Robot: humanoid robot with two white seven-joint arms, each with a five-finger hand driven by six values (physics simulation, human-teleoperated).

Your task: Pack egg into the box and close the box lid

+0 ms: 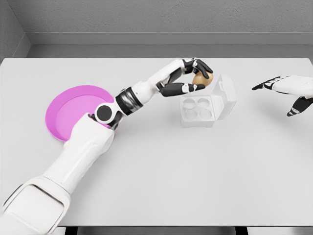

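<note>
Egg (200, 79) is up in the air right now, pinched in the left hand (193, 78), with the dark fingers (204, 66) curling over the top of it and the thumb stretched out underneath. So that hand is clamped on it, no question. It hangs just past the back edge of the box (198, 110), about level with the hinge where the lid (224, 95) stands up, tilted back to the right.

The bit that matters: the four cups in the tray sit below the egg and a touch toward me and the robot. All four look empty from here. I'd guess the nearest one to drop into is a back cup, so the hand needs to come down and slightly back toward the robot's body. I can't really tell which way the egg's long axis points, since the fingers cover too much of it.

Right hand (288, 92) is out at the far right over the table (156, 171), fingers spread, holding nothing, well apart from the box. It's on the lid's side, so it looks the handier one for flipping it shut later.

Pink plate (68, 115) sits off to the left, partly behind the left arm.
</note>
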